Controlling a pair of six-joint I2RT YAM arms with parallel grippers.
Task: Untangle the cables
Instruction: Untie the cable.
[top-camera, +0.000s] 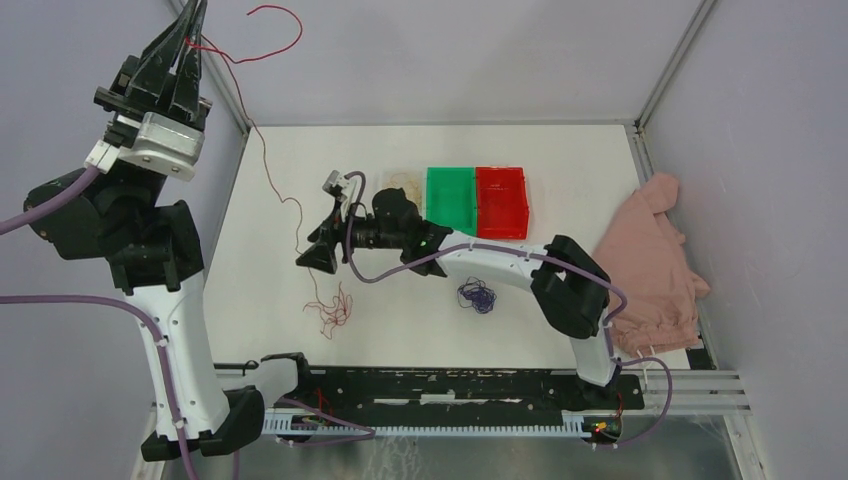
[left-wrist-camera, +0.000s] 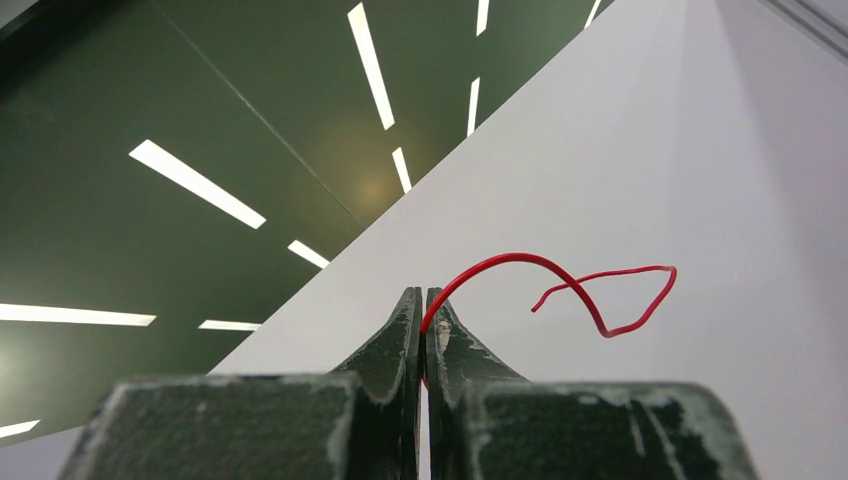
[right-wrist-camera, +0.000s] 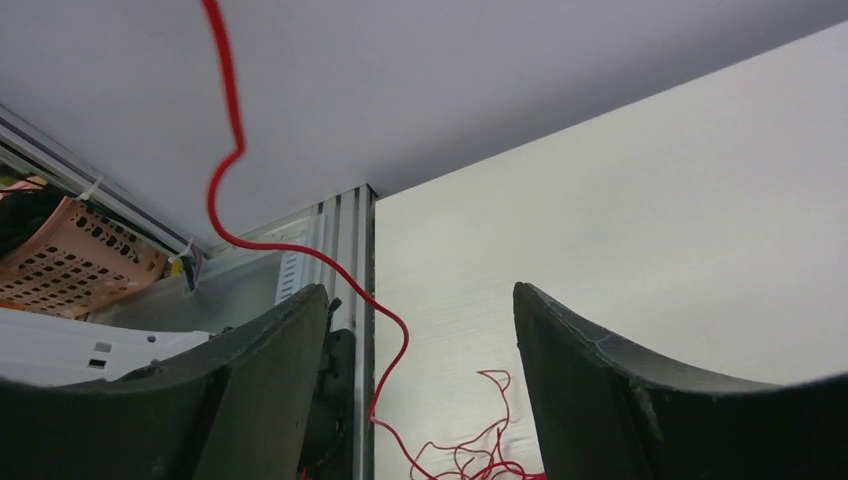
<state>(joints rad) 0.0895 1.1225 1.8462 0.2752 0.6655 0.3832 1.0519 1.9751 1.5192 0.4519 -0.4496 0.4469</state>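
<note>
My left gripper is raised high at the far left, shut on the red cable. In the left wrist view the red cable curls out from between the closed fingertips of the left gripper. The cable hangs down to a loose tangle on the table. My right gripper stands open just above that tangle, beside the hanging strand. In the right wrist view the red cable runs down between the spread fingers of the right gripper, touching neither. A dark blue-purple cable bundle lies under the right forearm.
A clear tray with a yellowish cable, a green bin and a red bin stand in a row at the back. A pink cloth lies at the right edge. Grey walls enclose the table.
</note>
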